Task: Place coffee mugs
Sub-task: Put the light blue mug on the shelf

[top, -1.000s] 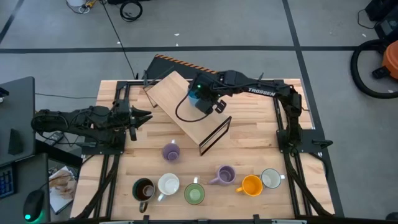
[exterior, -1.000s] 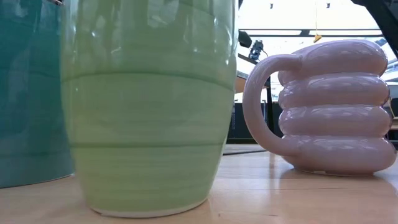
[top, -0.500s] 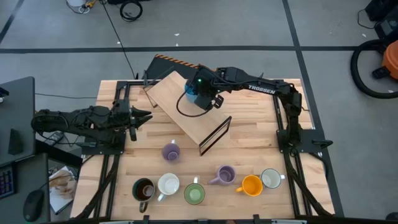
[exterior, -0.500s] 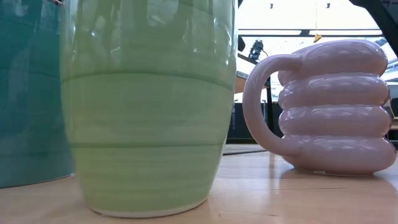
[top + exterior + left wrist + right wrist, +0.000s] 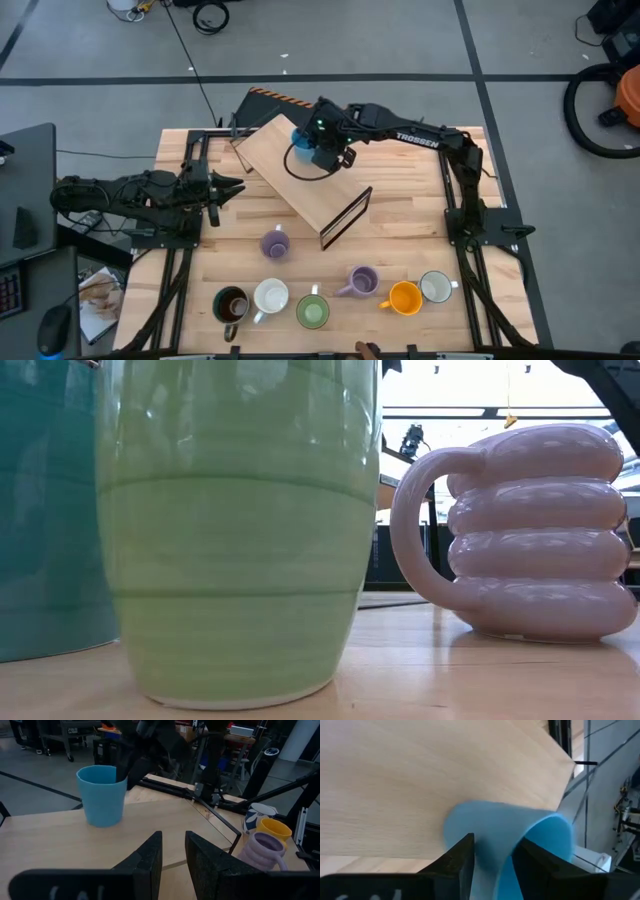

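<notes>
We see the right arm stretched out across the worktop, its end effector [image 5: 318, 150] closed on the rim of the blue mug [image 5: 304, 146]. The left arm is held raised at the left side, its end effector [image 5: 232, 187] with fingers slightly apart, holding nothing.

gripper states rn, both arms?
Left gripper: empty, fingers slightly apart, parked at the table's left.
Right gripper: shut on the blue mug, over the wooden shelf.

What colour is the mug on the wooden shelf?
Blue: the small round blue ceramic mug, clearest in the left wrist view.

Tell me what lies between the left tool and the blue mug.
Only bare light wooden board; the left wrist view shows nothing between the left tool and the blue mug.
</notes>
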